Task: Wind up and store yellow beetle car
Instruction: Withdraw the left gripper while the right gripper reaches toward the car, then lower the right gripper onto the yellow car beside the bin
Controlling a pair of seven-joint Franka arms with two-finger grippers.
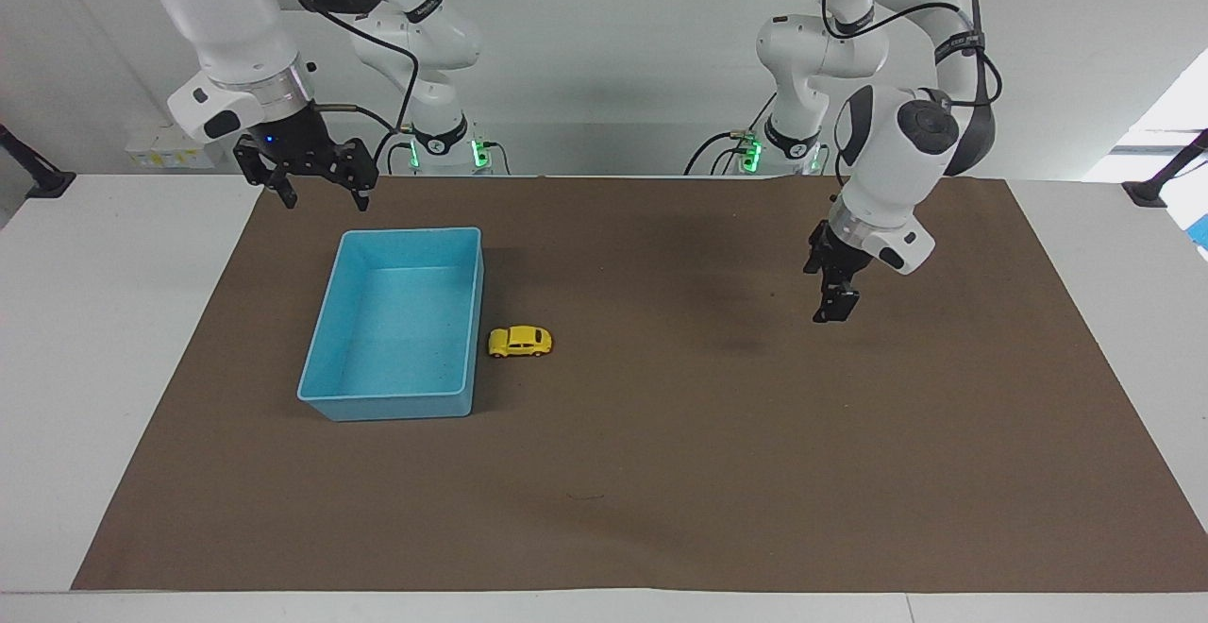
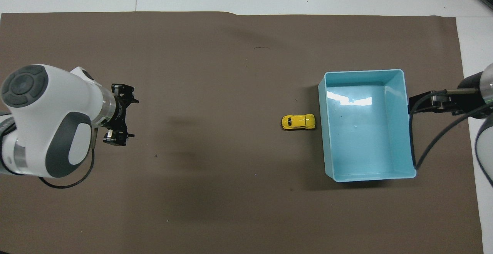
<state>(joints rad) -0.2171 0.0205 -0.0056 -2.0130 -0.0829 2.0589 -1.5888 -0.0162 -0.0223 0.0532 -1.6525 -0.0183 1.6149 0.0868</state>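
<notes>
Pincers both hang empty over the surface [image 1: 57,340], fingers spread apart on each. Centre stage, the yellow beetle car [image 1: 520,341] sits on its wheels on the brown mat [image 1: 661,472], untouched, just beside the long wall of the light-blue bin [image 1: 469,321] and apart from it by a sliver. Seen from overhead, the car [image 2: 298,122] lies at nine o'clock of the bin [image 2: 327,161], its length pointing across the mat toward the bin wall. The bin holds nothing but a glare on its floor.

Over at the left arm's end, the left pincer [image 1: 835,302] hovers above bare mat, fingers aimed down, well apart from the car; overhead it shows at roughly nine o'clock of the car [image 2: 120,115], with a soft shadow on the mat between them. The right pincer [image 1: 316,191] hangs in the air over the mat's edge by the bin's corner, at about eleven o'clock of the bin in the facing view, clear of the rim.
</notes>
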